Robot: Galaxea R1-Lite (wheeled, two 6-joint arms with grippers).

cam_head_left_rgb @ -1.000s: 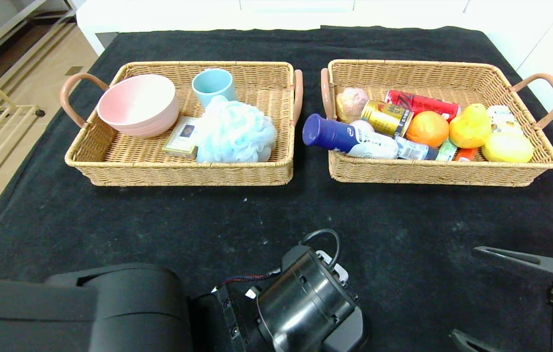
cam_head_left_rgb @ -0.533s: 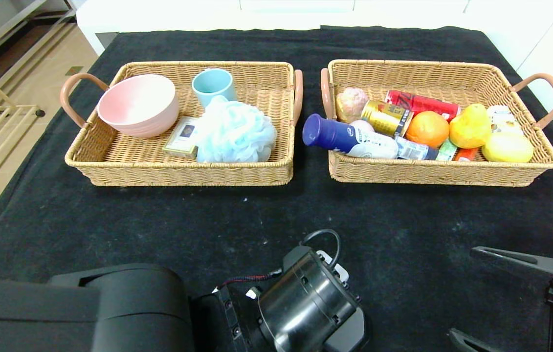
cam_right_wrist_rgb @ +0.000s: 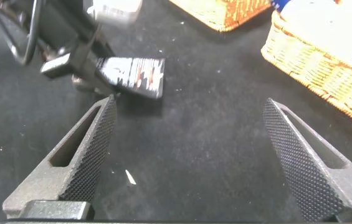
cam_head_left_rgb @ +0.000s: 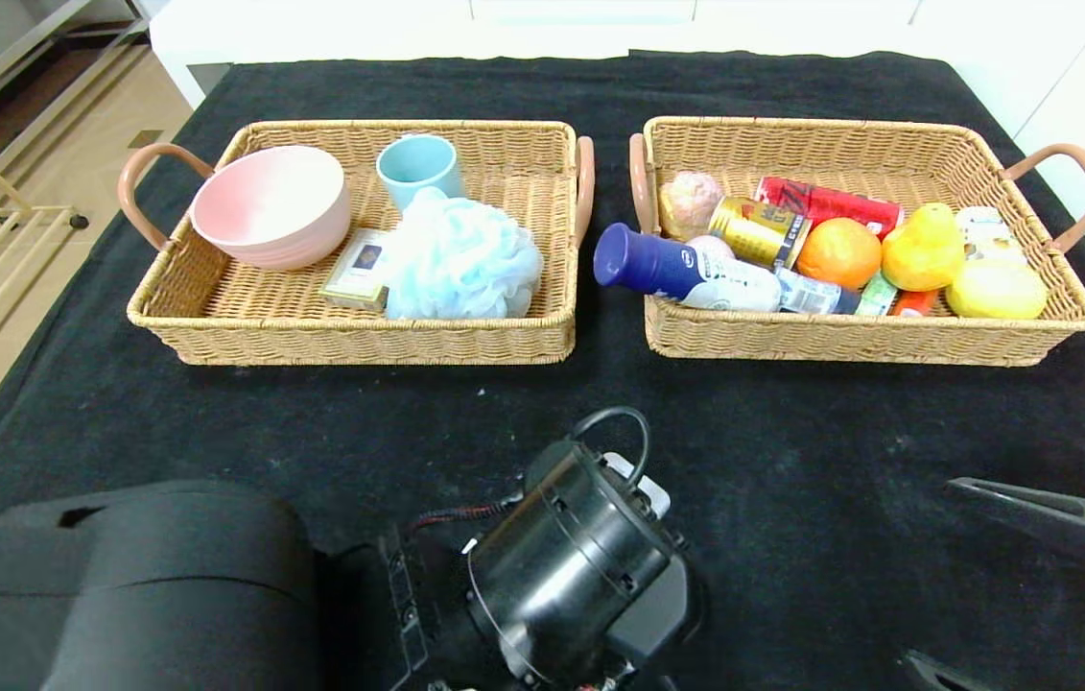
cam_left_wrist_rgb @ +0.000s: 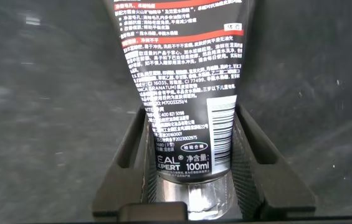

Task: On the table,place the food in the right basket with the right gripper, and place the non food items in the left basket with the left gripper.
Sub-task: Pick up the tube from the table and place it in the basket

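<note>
My left gripper (cam_left_wrist_rgb: 191, 111) is shut on the black squeeze tube (cam_left_wrist_rgb: 182, 81), gripping its lower end, low over the black table (cam_head_left_rgb: 216, 432). In the head view the left wrist (cam_head_left_rgb: 566, 557) shows, near the front centre, hiding the tube. The right wrist view shows the tube (cam_right_wrist_rgb: 132, 76) just above the cloth. My right gripper (cam_right_wrist_rgb: 189, 102) is open and empty at the front right (cam_head_left_rgb: 926, 570). The left basket (cam_head_left_rgb: 350, 338) holds the pink bowl (cam_head_left_rgb: 271, 206) and card box (cam_head_left_rgb: 357, 269). The right basket (cam_head_left_rgb: 868, 345) holds the orange (cam_head_left_rgb: 837, 252), yellow pear (cam_head_left_rgb: 923, 248) and blue-capped bottle (cam_head_left_rgb: 686, 271).
A blue cup (cam_head_left_rgb: 418, 165) and a pale blue bath puff (cam_head_left_rgb: 460, 257) also lie in the left basket. Cans (cam_head_left_rgb: 758, 230), a yellow fruit (cam_head_left_rgb: 995, 288) and small packets fill the right basket. The floor drops off past the table's left edge.
My left wrist has shifted forward and up in the head view, carrying the tube. My right gripper has slipped slightly lower in the view, still open.
</note>
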